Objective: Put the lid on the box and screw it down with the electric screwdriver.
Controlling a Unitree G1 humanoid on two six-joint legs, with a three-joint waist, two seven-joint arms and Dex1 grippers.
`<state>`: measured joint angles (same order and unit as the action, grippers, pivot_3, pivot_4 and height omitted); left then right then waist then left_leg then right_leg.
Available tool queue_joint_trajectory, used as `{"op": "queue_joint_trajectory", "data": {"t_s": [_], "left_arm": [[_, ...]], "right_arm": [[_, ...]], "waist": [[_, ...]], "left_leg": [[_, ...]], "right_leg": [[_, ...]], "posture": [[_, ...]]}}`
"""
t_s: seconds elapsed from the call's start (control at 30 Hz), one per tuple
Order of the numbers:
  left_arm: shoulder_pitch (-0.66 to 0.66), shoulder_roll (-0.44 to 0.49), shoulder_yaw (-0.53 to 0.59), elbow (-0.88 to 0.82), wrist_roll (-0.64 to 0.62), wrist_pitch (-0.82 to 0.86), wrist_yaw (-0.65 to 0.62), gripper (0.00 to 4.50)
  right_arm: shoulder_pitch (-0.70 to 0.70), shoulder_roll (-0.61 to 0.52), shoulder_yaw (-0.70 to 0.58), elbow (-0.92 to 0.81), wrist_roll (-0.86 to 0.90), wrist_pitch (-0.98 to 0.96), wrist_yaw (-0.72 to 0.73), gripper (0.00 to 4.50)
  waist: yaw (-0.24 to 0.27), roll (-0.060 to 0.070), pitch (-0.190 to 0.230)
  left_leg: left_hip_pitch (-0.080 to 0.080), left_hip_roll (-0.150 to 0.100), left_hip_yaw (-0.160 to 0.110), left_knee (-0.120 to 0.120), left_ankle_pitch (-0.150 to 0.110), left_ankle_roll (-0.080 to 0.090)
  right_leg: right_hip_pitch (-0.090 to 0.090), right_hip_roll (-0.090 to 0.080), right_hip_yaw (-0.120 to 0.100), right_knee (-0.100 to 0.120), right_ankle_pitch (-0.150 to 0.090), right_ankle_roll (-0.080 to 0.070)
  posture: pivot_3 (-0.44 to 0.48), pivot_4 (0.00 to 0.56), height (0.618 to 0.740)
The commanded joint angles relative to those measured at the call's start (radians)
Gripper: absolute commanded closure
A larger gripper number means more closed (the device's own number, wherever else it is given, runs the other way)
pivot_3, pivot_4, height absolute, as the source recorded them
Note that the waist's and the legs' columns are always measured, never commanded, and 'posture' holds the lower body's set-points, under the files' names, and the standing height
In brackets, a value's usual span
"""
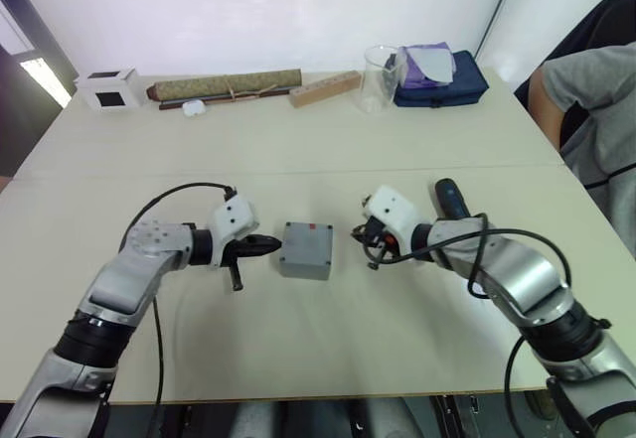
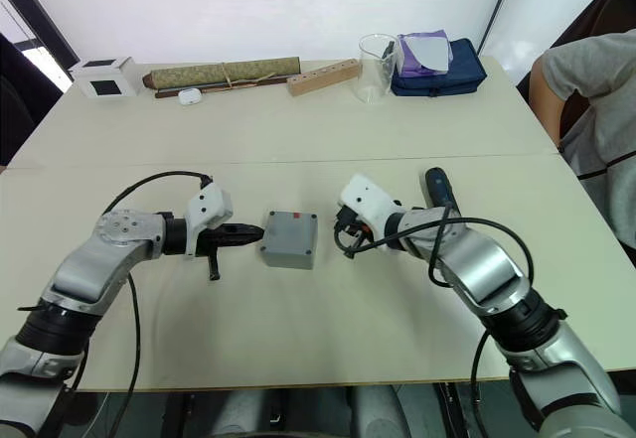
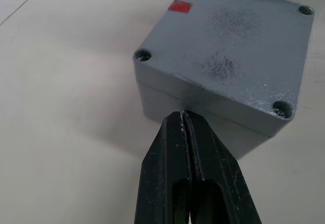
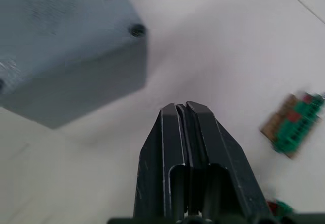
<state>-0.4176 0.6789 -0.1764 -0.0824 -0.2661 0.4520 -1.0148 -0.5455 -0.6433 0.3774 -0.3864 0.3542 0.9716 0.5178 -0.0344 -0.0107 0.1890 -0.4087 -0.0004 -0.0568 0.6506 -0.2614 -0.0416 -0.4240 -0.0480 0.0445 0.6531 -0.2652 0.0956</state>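
Here both arms reach inward, left pincer (image 1: 270,245) and right pincer (image 4: 184,109) closed, flanking the lidded box (image 1: 306,249).

Both arms are silver-grey metal tubes with black joint bands and a round screwed disc at the left elbow. White blocky wrist housings carry looping black cables. Each claw, left claw (image 1: 266,246) and right claw (image 4: 184,113), has two black tapered fingers.

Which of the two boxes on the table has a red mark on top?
The grey box between the two grippers: a small red mark sits at its far edge. The white box at the table's far left corner has a black square instead.
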Motion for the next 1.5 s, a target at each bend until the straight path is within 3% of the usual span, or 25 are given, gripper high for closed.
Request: {"op": "queue_joint_trajectory", "data": {"t_s": [0.03, 0.37, 0.63, 0.83, 0.97, 1.1, 1.5], "left_arm": [[-0.042, -0.027, -0.012, 0.010, 0.017, -0.026, 0.004, 4.50], [-0.164, -0.123, -0.070, 0.202, 0.108, -0.122, -0.009, 4.50], [-0.174, -0.091, -0.064, 0.315, 0.162, -0.209, -0.039, 4.50], [-0.115, -0.036, -0.055, 0.239, 0.124, -0.198, -0.118, 4.50], [-0.039, 0.004, -0.043, 0.095, 0.051, -0.126, -0.186, 4.50], [-0.047, -0.033, -0.045, 0.083, 0.059, -0.092, -0.137, 4.50], [-0.048, -0.029, -0.040, 0.062, 0.059, -0.075, -0.130, 4.50]], "right_arm": [[0.005, 0.033, 0.019, -0.006, -0.027, -0.014, 0.009, 4.48], [-0.003, 0.102, 0.045, -0.076, 0.028, 0.099, 0.084, 4.48], [-0.030, -0.025, -0.001, -0.077, -0.040, 0.082, 0.110, 4.48], [-0.058, -0.032, -0.034, 0.059, -0.126, -0.061, 0.084, 4.48], [-0.068, 0.051, -0.030, 0.202, -0.152, -0.165, 0.083, 4.48], [-0.063, 0.181, -0.007, 0.311, -0.173, -0.262, 0.070, 4.48], [-0.006, 0.191, 0.018, 0.205, -0.167, -0.198, 0.167, 4.48]], "waist": [[0.003, 0.000, 0.000], [0.014, 0.000, 0.000], [0.017, 0.000, 0.000], [0.012, 0.000, 0.000], [0.004, 0.000, 0.000], [0.008, 0.000, 0.000], [0.013, 0.000, 0.000]], "left_leg": [[0.000, 0.000, 0.000, 0.000, 0.000, 0.000], [0.000, 0.000, -0.001, 0.002, 0.000, 0.000], [0.000, -0.001, 0.000, 0.003, 0.000, 0.000], [0.000, 0.000, 0.000, 0.002, 0.000, 0.000], [0.001, 0.000, 0.000, 0.002, 0.000, 0.000], [0.001, 0.000, 0.000, 0.003, 0.000, 0.000], [0.001, 0.000, 0.000, 0.006, 0.000, 0.000]], "right_leg": [[0.000, 0.000, 0.000, 0.000, 0.000, 0.000], [0.000, 0.001, 0.000, 0.002, 0.000, 0.000], [0.000, 0.000, 0.000, 0.002, 0.000, 0.000], [0.000, 0.000, 0.000, 0.002, 0.000, 0.000], [0.000, 0.001, 0.000, 0.002, 0.000, 0.000], [0.000, 0.000, 0.000, 0.004, 0.000, 0.000], [0.000, 0.001, 0.000, 0.008, 0.000, 0.000]], "posture": [[0.000, 0.150, 0.736], [0.000, 0.150, 0.736], [0.000, 0.150, 0.736], [0.000, 0.150, 0.736], [0.000, 0.150, 0.736], [0.000, 0.150, 0.736], [0.000, 0.150, 0.736]]}}
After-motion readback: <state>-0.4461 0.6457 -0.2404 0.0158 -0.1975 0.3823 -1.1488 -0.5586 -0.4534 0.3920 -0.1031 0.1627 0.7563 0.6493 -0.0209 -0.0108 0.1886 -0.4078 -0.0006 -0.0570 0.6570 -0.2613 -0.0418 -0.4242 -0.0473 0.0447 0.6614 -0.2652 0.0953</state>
